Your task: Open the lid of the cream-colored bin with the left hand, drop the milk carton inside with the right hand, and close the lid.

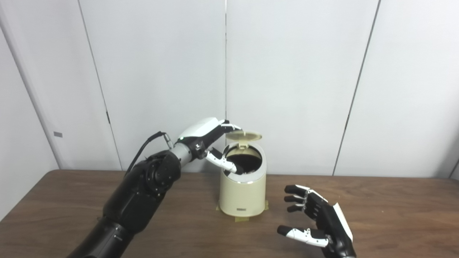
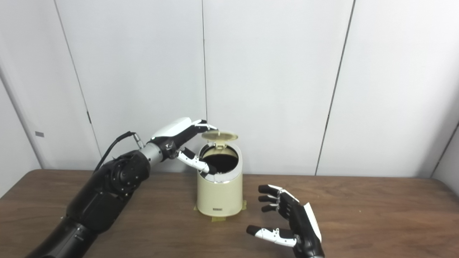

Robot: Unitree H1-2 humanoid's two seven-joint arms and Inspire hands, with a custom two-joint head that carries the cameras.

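The lid (image 1: 244, 135) of the cream-colored bin (image 1: 242, 195) stood open, tipped back on its hinge, with the dark inside of the bin showing under it. The left hand (image 1: 209, 138) was up at the rim: its upper fingers (image 1: 232, 126) reached to the near edge of the raised lid, seemingly touching it, and its thumb hung down over the bin's mouth. I could not tell whether those fingers actually pinched the lid or only propped it.

The right hand (image 2: 290, 218) hovered low over the tabletop (image 1: 394, 211), just to the right of the bin and nearer to me, its fingers spread apart and holding nothing. I saw no milk carton anywhere on the tabletop or in either hand. The bin's inside was too dark to show whether it lay in there.

So, as I judged it, the opening was done, and with the right hand empty the drop had probably been made too. What was left was to bring the lid down shut. The bin itself sat mid-tabletop on bits of tape, between the two hands.
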